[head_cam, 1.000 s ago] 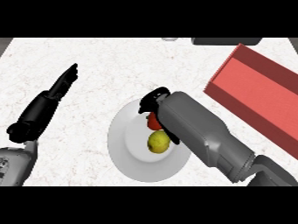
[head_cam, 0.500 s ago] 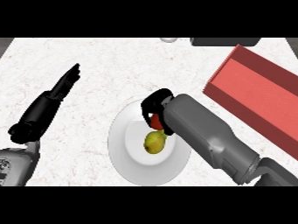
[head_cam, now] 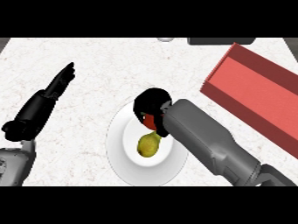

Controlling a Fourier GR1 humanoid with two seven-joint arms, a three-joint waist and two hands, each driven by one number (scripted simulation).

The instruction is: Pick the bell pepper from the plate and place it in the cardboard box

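Observation:
A white plate (head_cam: 128, 164) lies at the counter's middle front. On it rests a yellow-green pear-like fruit (head_cam: 148, 144). At the plate's upper edge my right hand (head_cam: 151, 104) curls over a red bell pepper (head_cam: 151, 120), of which only a small red patch shows under the fingers and wrist. The red cardboard box (head_cam: 267, 100) stands open at the right, running diagonally toward the lower right. My left hand (head_cam: 51, 92) stays at the left with straight fingers pointing up, holding nothing.
A dark object (head_cam: 219, 40) and a small pale round thing (head_cam: 166, 39) sit at the counter's far edge. White speckled counter spreads to the left and behind the plate.
My right hand has curled tighter over the red pepper, and hand and pepper are still at the plate's upper edge. The left hand has not moved.

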